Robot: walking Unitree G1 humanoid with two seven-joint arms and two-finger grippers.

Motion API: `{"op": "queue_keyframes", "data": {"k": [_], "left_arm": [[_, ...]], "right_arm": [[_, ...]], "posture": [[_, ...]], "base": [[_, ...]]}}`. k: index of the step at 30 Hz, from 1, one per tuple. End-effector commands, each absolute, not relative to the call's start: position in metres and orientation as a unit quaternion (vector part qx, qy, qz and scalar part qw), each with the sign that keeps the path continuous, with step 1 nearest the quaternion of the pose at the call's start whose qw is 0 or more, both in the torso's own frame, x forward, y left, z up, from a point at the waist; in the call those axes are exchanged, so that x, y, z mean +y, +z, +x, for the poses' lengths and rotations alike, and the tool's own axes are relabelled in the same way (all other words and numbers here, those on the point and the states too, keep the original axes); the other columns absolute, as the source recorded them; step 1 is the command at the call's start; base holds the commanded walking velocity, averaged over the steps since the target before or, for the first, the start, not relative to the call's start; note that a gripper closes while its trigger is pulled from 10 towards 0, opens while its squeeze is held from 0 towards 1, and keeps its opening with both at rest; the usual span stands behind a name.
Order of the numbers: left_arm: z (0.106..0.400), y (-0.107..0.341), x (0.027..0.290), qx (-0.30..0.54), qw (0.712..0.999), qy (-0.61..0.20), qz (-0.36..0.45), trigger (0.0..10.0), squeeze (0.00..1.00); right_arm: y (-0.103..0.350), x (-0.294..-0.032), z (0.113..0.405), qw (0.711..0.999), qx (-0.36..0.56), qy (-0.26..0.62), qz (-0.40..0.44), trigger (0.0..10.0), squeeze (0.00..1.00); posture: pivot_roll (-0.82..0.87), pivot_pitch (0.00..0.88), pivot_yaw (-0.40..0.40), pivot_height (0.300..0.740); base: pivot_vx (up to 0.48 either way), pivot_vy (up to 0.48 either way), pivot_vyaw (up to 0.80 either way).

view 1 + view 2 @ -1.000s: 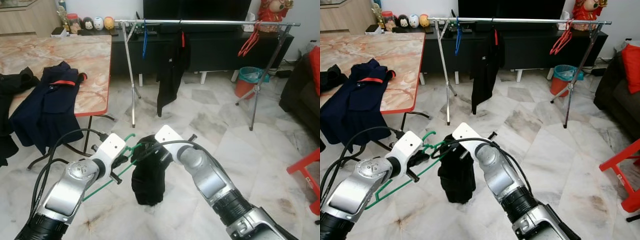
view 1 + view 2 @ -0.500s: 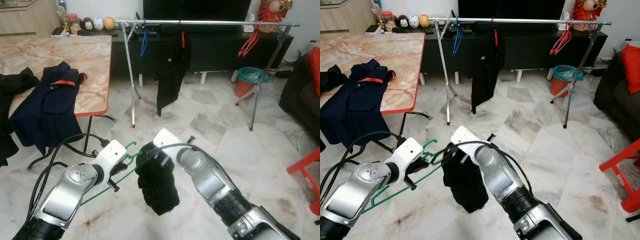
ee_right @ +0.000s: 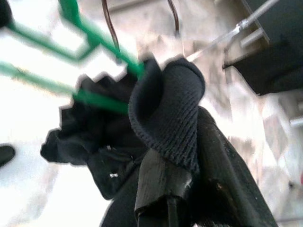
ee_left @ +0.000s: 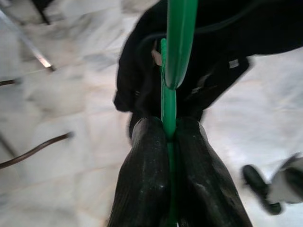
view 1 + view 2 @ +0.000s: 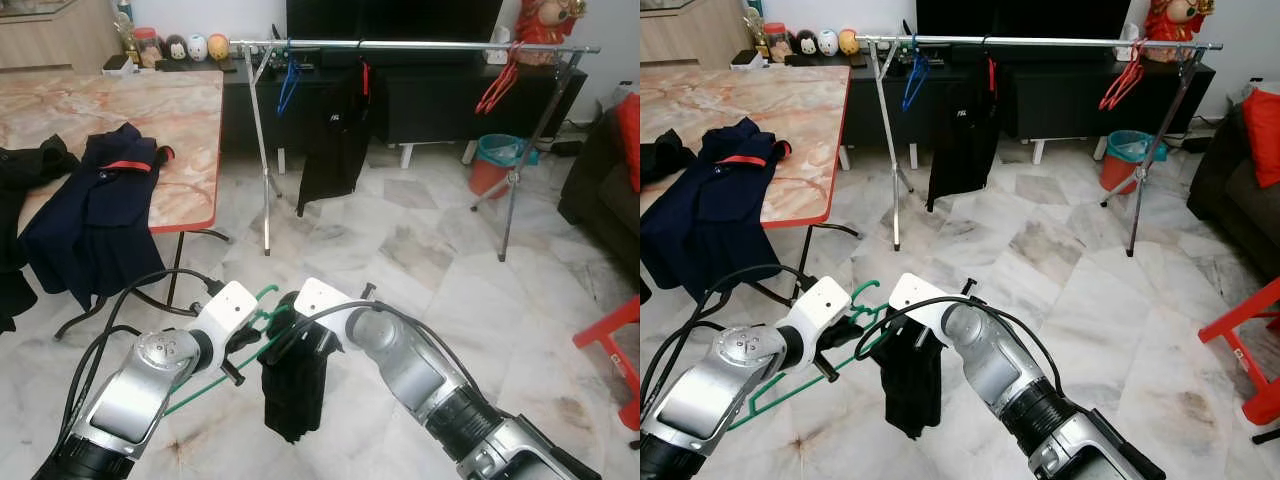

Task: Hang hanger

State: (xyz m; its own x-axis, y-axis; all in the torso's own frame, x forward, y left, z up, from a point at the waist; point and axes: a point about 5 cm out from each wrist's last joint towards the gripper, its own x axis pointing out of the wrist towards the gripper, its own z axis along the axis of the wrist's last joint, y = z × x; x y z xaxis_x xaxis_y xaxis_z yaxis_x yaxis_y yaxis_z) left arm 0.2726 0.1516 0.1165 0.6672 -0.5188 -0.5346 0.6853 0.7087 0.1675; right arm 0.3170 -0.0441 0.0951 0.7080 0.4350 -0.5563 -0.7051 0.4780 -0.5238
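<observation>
A green hanger (image 5: 214, 376) sits low in front of me, my left gripper (image 4: 169, 131) shut on its wire just below the hook. A black knit garment (image 5: 293, 388) hangs bunched from my right gripper (image 5: 298, 338), which is shut on its top fold right beside the hanger's hook. In the right wrist view the knit fold (image 3: 166, 106) drapes over the fingers (image 3: 160, 185), with the green wire just behind it. Across the room stands a metal clothes rack (image 5: 420, 45) with a blue hanger (image 5: 288, 88), a black garment with a red stripe on a dark-hooked hanger (image 5: 335, 150) and red hangers (image 5: 497, 88).
A marble-top table (image 5: 190, 130) on my left carries a navy jacket (image 5: 95, 215) draped over its edge. A red bin with a teal liner (image 5: 497, 160) stands under the rack, a dark sofa (image 5: 600, 180) at the right, a red stool (image 5: 615, 350) near right. Marble floor lies between.
The black garment in my right gripper swung out and now hangs straight and narrow. My right wrist has shifted left, closer to the hanger hook. The garment on the rack swung left.
</observation>
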Motion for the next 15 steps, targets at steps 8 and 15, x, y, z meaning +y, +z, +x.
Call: {"op": "queue_keyframes", "data": {"k": [8,15], "left_arm": [[0.256,0.128,0.133,0.201,0.869,-0.432,0.131,10.0,0.0],[0.263,0.128,0.14,0.203,0.88,-0.404,0.145,10.0,0.0]], "right_arm": [[0.121,-0.013,0.303,0.832,0.085,0.439,-0.329,10.0,0.0],[0.13,0.0,0.291,0.831,0.095,0.488,-0.25,10.0,0.0]], "posture": [[0.14,0.0,-0.036,0.74],[0.14,0.0,-0.036,0.74]], "base": [[0.0,0.0,0.0],[0.0,0.0,0.0]]}}
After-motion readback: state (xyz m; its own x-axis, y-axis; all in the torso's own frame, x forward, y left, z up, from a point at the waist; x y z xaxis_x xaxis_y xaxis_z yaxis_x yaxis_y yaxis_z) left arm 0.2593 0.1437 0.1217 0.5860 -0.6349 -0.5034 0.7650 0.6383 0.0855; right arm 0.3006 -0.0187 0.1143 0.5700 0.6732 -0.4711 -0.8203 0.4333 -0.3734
